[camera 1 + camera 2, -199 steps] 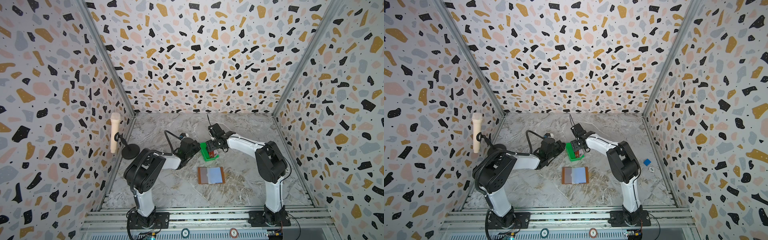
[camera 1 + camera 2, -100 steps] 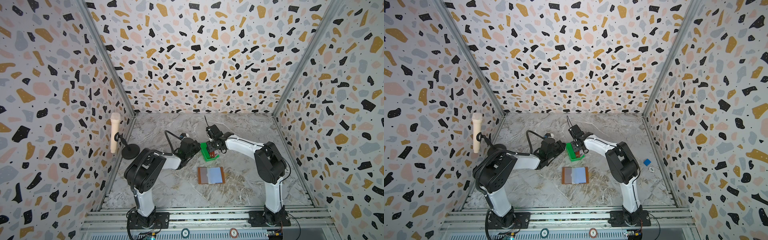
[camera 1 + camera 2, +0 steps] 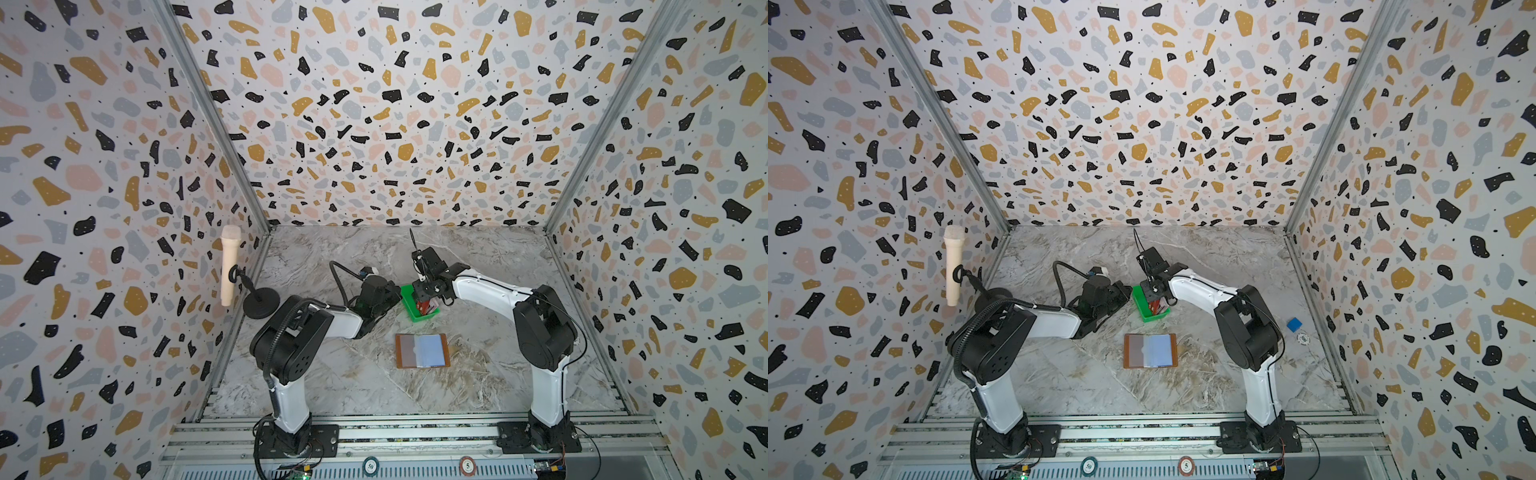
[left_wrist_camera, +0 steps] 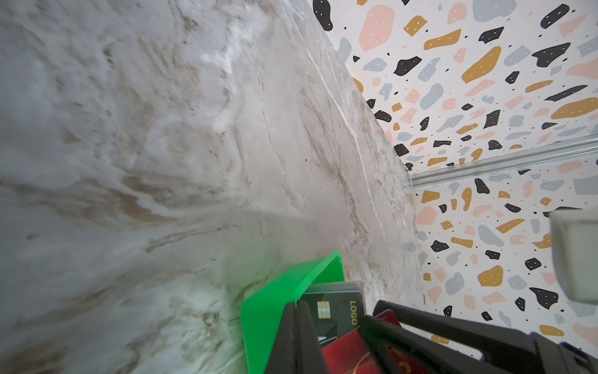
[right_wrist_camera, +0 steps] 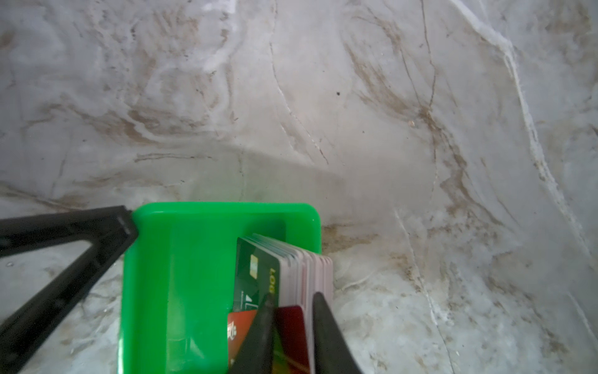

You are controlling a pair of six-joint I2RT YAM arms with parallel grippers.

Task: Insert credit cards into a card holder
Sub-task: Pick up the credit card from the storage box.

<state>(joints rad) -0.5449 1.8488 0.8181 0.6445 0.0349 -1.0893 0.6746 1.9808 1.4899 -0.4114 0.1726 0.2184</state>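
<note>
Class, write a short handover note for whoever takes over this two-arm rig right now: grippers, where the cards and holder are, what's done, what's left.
Grippers: the left gripper is shut on the wall of the green tray; the right gripper is closing on a few credit cards standing on edge in that tray, not lifted out.
Things: the card holder lies open and flat, apart from the tray; its sleeves look empty.
Done: tray pinned.
To do: lift a card out, slide it into a sleeve, repeat.
</note>
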